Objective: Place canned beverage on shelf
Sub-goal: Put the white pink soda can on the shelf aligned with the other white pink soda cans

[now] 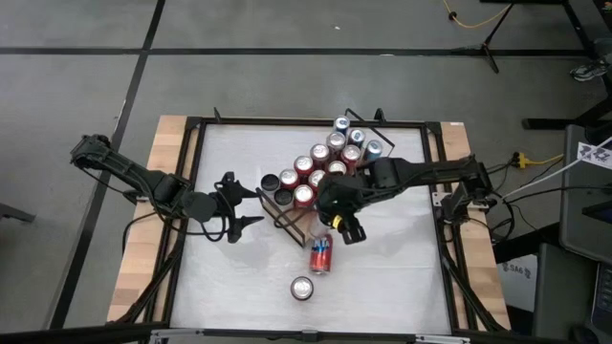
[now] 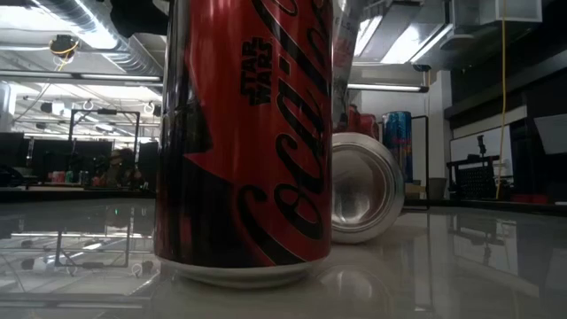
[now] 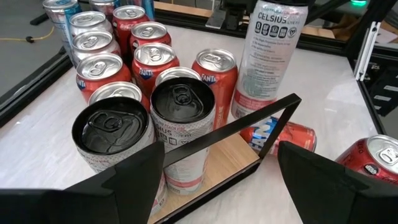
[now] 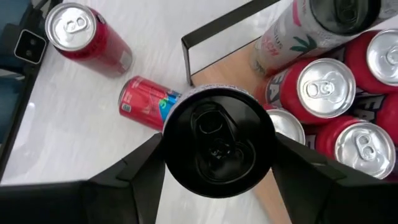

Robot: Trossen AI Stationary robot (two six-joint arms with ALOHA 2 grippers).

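Note:
The shelf (image 1: 298, 227) is a light-wood board (image 3: 227, 155) with black wire end rails, lying slantwise at the table's middle. Several red and silver cans (image 1: 325, 158) stand on it, with two black-topped cans (image 3: 149, 118) at its near end. My right gripper (image 1: 332, 212) is shut on a tall white Celsius can (image 3: 268, 59), upright over that near end. My left gripper (image 1: 251, 205) stands open to the left of the shelf, with nothing between its fingers (image 3: 124, 180). My right gripper pinches the Celsius can just below its black top (image 4: 217, 143), with one finger (image 4: 134, 168) on each side of the can's wall. The fingers come from above, slanting down. The can stays upright. I cannot tell whether its bottom (image 3: 245, 112) rests on the board.
A red and blue can (image 1: 320, 256) lies on its side on the table just in front of the shelf's near rail (image 4: 186, 56). A red Coca-Cola can (image 1: 302, 288) stands nearer the table's front edge and fills the low view (image 2: 244, 133). Bare white tabletop (image 1: 402, 268) lies around them.

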